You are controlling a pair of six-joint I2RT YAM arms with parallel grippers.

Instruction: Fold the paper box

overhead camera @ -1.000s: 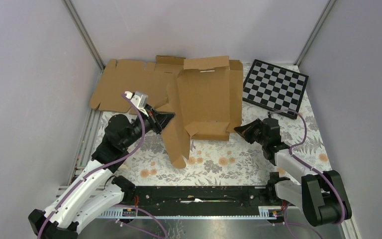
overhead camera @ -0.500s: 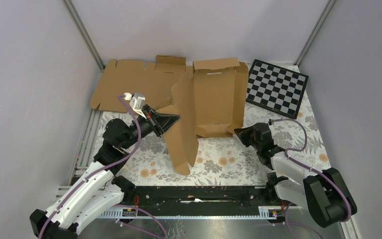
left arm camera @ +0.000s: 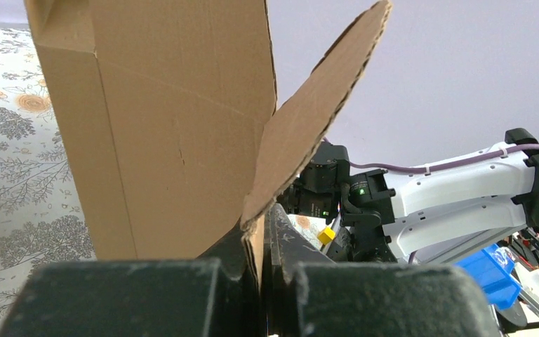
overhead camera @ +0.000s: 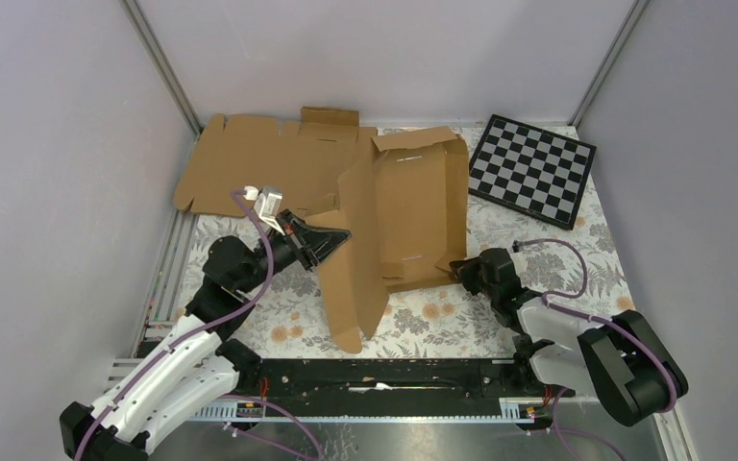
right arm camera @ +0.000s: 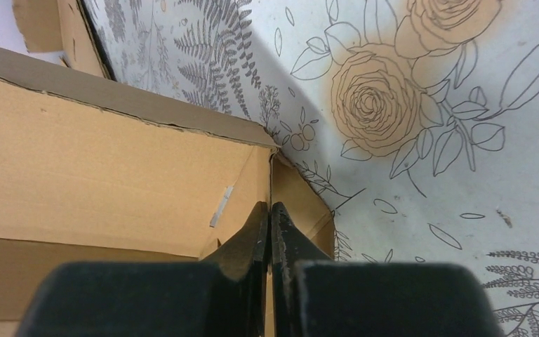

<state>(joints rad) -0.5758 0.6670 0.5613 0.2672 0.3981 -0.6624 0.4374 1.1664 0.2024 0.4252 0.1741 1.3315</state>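
From above, the box (overhead camera: 413,211) stands half folded in the middle of the flowered cloth (overhead camera: 442,317). Its floor lies flat, low walls are raised along its sides, and one big panel on its left side stands up and leans toward the near edge. The left gripper (overhead camera: 341,235) is at this panel from the left side, and its jaws are closed on the cardboard. The right gripper (overhead camera: 456,264) is low on the cloth, at the near right corner of the box, with its jaws together. A flat sheet (overhead camera: 250,163) of the same brown cardboard lies behind the box on the left, and its right end is hidden by the box. The checkerboard (overhead camera: 531,170) lies at the far right, near the box but apart from it. In the left wrist view, the two fingers (left arm camera: 302,260) pinch the lower edge of the box, where a rounded flap (left arm camera: 316,112) bends away from the big panel. The right arm (left arm camera: 456,203) shows behind, white and black. In the right wrist view, the fingertips (right arm camera: 260,221) are pressed together and point at the corner of the box, where two low walls meet. I cannot tell if any cardboard is caught between them.
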